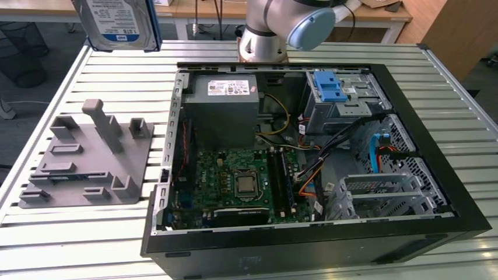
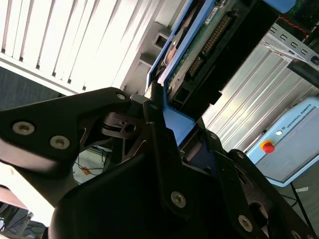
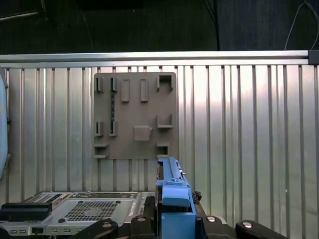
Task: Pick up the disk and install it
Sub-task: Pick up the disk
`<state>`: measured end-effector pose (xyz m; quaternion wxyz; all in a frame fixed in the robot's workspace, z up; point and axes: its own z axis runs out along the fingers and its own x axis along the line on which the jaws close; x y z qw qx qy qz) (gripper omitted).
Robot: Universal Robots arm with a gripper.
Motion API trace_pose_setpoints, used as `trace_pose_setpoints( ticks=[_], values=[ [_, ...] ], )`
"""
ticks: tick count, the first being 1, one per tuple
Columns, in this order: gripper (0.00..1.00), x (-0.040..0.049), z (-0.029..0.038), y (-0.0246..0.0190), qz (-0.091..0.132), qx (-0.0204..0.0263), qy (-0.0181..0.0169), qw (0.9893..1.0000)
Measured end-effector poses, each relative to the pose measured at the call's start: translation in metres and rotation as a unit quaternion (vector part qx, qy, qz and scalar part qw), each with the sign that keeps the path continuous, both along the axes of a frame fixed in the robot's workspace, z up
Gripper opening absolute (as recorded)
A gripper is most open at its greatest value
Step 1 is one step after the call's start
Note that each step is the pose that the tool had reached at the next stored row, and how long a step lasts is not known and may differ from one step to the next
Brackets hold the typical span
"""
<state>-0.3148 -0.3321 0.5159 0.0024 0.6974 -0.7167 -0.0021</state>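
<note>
The disk [image 1: 116, 23], a silver drive with a white-and-blue label in a bright blue carrier frame, hangs in the air at the top of the exterior view's left, above the table's far edge. In the second wrist view my gripper [image 2: 175, 135] is shut on the disk [image 2: 199, 45], its black fingers [image 2: 155, 119] clamping the blue frame's end. The first wrist view has the blue frame [image 3: 174, 191] standing on edge between my gripper's [image 3: 174, 225] black parts. The disk is well above and away from the open computer case [image 1: 404, 111].
The grey holder plate [image 1: 86, 157] with upright pegs lies on the slatted table [image 1: 116, 76], to the exterior view's left of the case. Inside the case are a grey power-supply box [image 1: 225, 105], a motherboard [image 1: 241, 181] and a drive cage with a blue latch [image 1: 330, 87].
</note>
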Motion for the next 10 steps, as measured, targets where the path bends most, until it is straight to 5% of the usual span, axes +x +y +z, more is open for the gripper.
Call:
trace_pose_setpoints(
  ticks=[5, 10],
  values=[
    [0.36, 0.0030, -0.0001, -0.0064, 0.000, 0.0000, 0.0000, 1.0000],
    [0.36, 0.0044, 0.0000, -0.0192, 0.000, 0.0000, 0.0000, 1.0000]
  ],
)
